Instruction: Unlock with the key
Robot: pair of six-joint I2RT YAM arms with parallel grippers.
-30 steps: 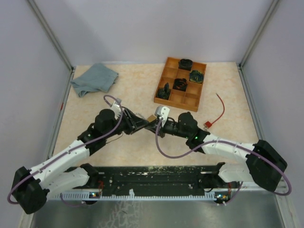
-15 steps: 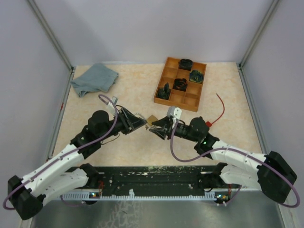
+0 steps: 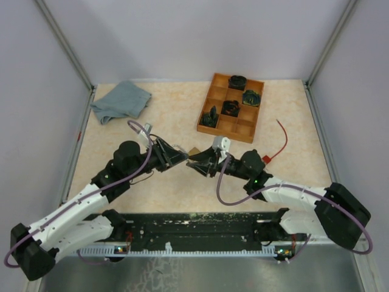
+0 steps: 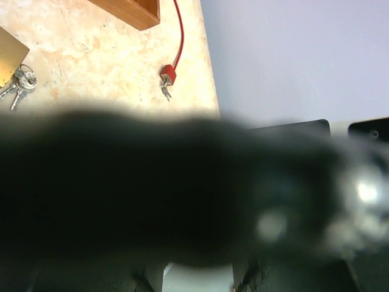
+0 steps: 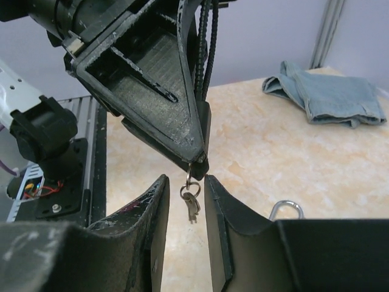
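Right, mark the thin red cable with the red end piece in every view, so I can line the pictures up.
Top external: the thin red cable lies right of the partitioned wooden tray, near the table's right edge.
Left wrist: top centre, running down beside the tray's corner to its red end.
Right wrist: not in it.
Shared landmark: the beige marbled tabletop shows in all three; the tray links the first two.

Left pincer (image 3: 182,158) and right pincer (image 3: 196,162) tip to tip beside a brass padlock (image 3: 194,151), mid-table (image 3: 182,115).
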